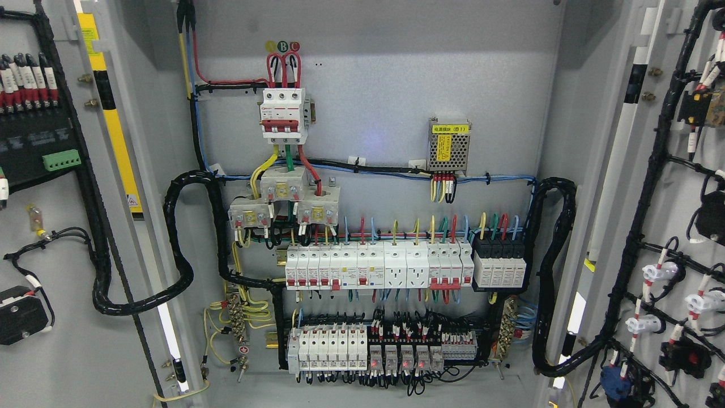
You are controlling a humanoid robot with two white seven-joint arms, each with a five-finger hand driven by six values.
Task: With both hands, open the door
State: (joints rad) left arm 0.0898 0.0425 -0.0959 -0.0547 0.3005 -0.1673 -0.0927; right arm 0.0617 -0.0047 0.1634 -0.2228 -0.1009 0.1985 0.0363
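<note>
Both doors (68,226) swung wide, edges cropped; cabinet (368,85) wiring exposed, neither hand visible

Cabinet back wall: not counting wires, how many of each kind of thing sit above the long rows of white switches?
Round coloured stickers: 3
Red-and-white breaker: 1
Grey blocks with yellow labels: 3
Metal mesh box: 1
Total: 8

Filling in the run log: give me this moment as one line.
left door: open | right door: open | cabinet interior: exposed, breakers visible | hands: not in view | task: doors appear opened
</note>
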